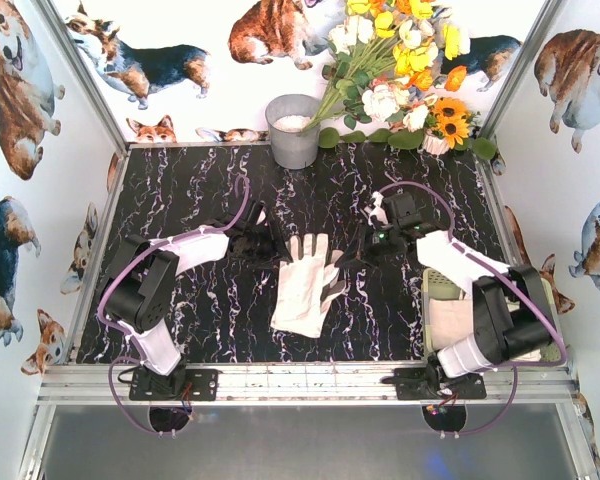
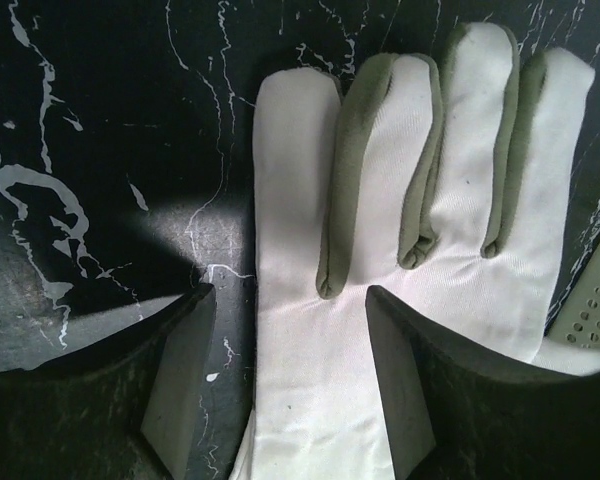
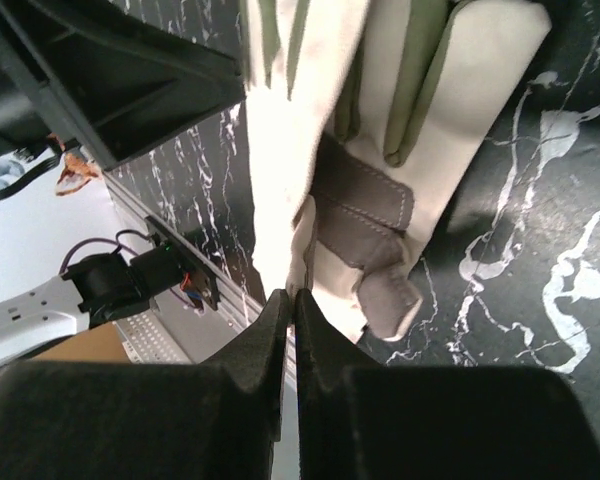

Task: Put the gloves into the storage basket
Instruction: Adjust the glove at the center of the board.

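The right gripper's fingers were pressed together. A bright fold of cream fabric ran straight down into the seam between them, so they looked clamped on the edge of a glove beside its grey-patched thumb. The left gripper had its fingers apart, one pad over bare marble and the other over the glove's palm, gripping nothing.

The gloves lay flat in the middle of the black marbled table, between the two grippers, fingers pointing away from the arms. By my reading the step in hand was the pick-up, with the pinch made and the lift not yet begun. The next move called for a lift high enough for the floppy cloth to clear the tabletop, then a swing right to the storage basket.

The basket sat near the table's right edge, partly beneath the right arm, with something cream inside. That arm overhung it and could crowd the drop, and a second glove might drag along. The grey bucket and flowers stood well back.
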